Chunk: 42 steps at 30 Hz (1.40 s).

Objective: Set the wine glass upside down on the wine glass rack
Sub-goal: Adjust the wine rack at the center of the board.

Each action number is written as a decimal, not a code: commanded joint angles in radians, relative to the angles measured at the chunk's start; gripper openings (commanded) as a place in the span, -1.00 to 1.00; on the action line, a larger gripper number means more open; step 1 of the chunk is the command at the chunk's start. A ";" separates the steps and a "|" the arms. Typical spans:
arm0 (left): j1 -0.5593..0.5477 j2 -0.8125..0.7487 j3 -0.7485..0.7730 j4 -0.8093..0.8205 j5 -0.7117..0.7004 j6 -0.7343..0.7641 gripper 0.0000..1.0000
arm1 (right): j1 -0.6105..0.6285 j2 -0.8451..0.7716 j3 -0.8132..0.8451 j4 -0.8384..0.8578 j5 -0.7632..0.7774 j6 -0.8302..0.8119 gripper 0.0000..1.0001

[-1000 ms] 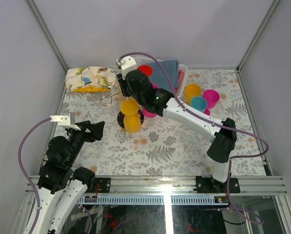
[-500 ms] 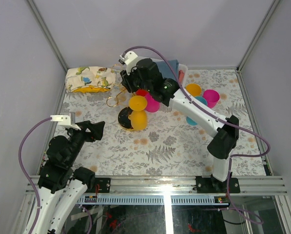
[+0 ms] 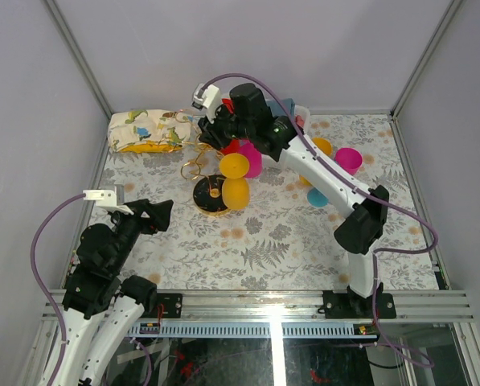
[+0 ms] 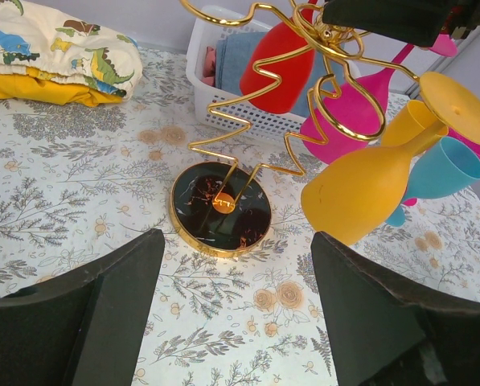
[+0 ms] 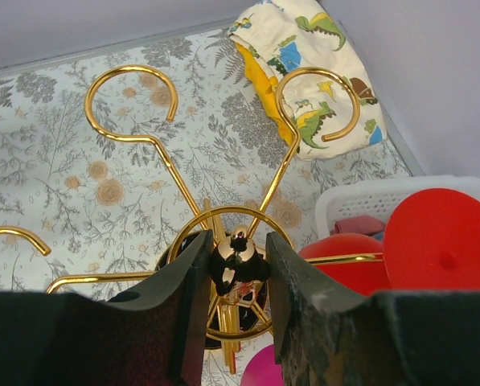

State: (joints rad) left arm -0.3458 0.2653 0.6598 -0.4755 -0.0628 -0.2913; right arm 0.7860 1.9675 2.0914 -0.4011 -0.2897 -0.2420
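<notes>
At the top of the rack (image 4: 215, 213), the right gripper (image 5: 238, 262) clamps it; a yellow glass (image 3: 236, 193) hangs at its 3 o'clock; the left gripper (image 4: 235, 322) gapes.

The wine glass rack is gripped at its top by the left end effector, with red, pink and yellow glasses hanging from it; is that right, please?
Not quite: the right end effector grips the wine glass rack at its top, as the right wrist view shows. The rest stands.

Dinosaur-print cloth (image 3: 147, 130) far-left; white basket (image 4: 201, 64) holding fabric.
</notes>
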 commanded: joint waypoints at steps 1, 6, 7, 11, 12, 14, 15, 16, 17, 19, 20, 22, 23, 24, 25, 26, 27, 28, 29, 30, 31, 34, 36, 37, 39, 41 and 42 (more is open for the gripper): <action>0.006 -0.002 0.007 0.012 -0.004 -0.002 0.48 | -0.046 0.015 0.087 -0.027 -0.130 -0.119 -1.00; 0.006 -0.001 0.006 0.012 -0.004 -0.002 0.48 | -0.074 0.079 0.191 -0.095 -0.221 -0.164 -0.99; 0.005 -0.001 0.006 0.012 -0.005 -0.002 0.48 | -0.079 0.092 0.213 -0.106 -0.244 -0.172 -0.98; 0.005 -0.003 0.005 0.012 -0.006 -0.002 0.48 | -0.091 0.132 0.291 -0.140 -0.310 -0.187 -0.97; 0.005 -0.005 0.006 0.012 -0.007 -0.003 0.48 | -0.091 0.135 0.301 -0.144 -0.319 -0.191 -0.96; 0.004 -0.005 0.006 0.012 -0.009 -0.003 0.48 | -0.093 0.135 0.303 -0.144 -0.322 -0.198 -0.92; 0.005 -0.004 0.006 0.012 -0.008 -0.003 0.48 | -0.093 0.136 0.303 -0.143 -0.317 -0.198 -0.89; 0.005 -0.003 0.006 0.012 -0.008 -0.003 0.48 | -0.093 0.136 0.303 -0.145 -0.312 -0.197 -0.86; 0.005 -0.001 0.005 0.012 -0.006 -0.003 0.48 | -0.093 0.136 0.300 -0.145 -0.303 -0.194 -0.78; 0.005 0.001 0.006 0.012 -0.004 -0.003 0.48 | -0.093 0.133 0.288 -0.141 -0.284 -0.181 -0.65; 0.006 0.001 0.006 0.012 -0.002 -0.003 0.48 | -0.093 0.132 0.283 -0.137 -0.275 -0.172 -0.57; 0.005 0.000 0.006 0.012 -0.001 -0.003 0.48 | -0.093 0.118 0.261 -0.112 -0.254 -0.146 -0.32; 0.005 -0.001 0.006 0.012 -0.003 -0.003 0.48 | -0.093 0.108 0.244 -0.097 -0.250 -0.134 -0.25; 0.006 -0.002 0.006 0.012 -0.003 -0.003 0.49 | -0.093 0.094 0.224 -0.075 -0.246 -0.120 -0.16; 0.005 -0.001 0.006 0.012 -0.004 -0.003 0.48 | -0.093 0.082 0.206 -0.053 -0.236 -0.104 -0.07; 0.005 -0.002 0.006 0.012 -0.004 -0.003 0.48 | -0.093 0.065 0.186 -0.033 -0.230 -0.091 0.00; 0.005 -0.002 0.006 0.012 -0.004 -0.003 0.48 | -0.093 0.051 0.164 -0.011 -0.227 -0.078 0.07; 0.006 -0.002 0.005 0.012 -0.006 -0.003 0.48 | -0.092 0.033 0.141 0.014 -0.224 -0.064 0.12; 0.005 -0.001 0.006 0.012 -0.006 -0.003 0.48 | -0.093 0.017 0.120 0.038 -0.220 -0.045 0.19; 0.005 -0.001 0.005 0.012 -0.005 -0.003 0.48 | -0.093 0.002 0.101 0.060 -0.215 -0.029 0.24; 0.005 -0.001 0.005 0.012 -0.005 -0.003 0.48 | -0.092 -0.019 0.081 0.081 -0.206 -0.013 0.31; 0.005 0.000 0.006 0.013 -0.003 -0.003 0.49 | -0.093 -0.068 0.024 0.158 -0.180 0.060 0.50; 0.005 0.001 0.006 0.015 -0.003 -0.003 0.48 | -0.092 -0.104 -0.032 0.230 -0.162 0.121 0.58; 0.005 0.002 0.006 0.015 -0.003 -0.003 0.48 | -0.091 -0.125 -0.066 0.271 -0.154 0.152 0.61; 0.005 0.001 0.006 0.016 -0.004 -0.003 0.48 | -0.091 -0.165 -0.144 0.347 -0.112 0.226 0.65; 0.004 0.000 0.006 0.015 -0.006 -0.005 0.48 | -0.090 -0.201 -0.204 0.410 -0.061 0.283 0.71; 0.005 0.001 0.005 0.015 -0.005 -0.005 0.49 | -0.089 -0.218 -0.230 0.439 -0.021 0.322 0.73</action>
State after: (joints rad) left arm -0.3458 0.2653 0.6598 -0.4751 -0.0628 -0.2916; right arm 0.6994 1.8439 1.9381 -0.1764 -0.4328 -0.0929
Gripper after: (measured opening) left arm 0.742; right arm 0.848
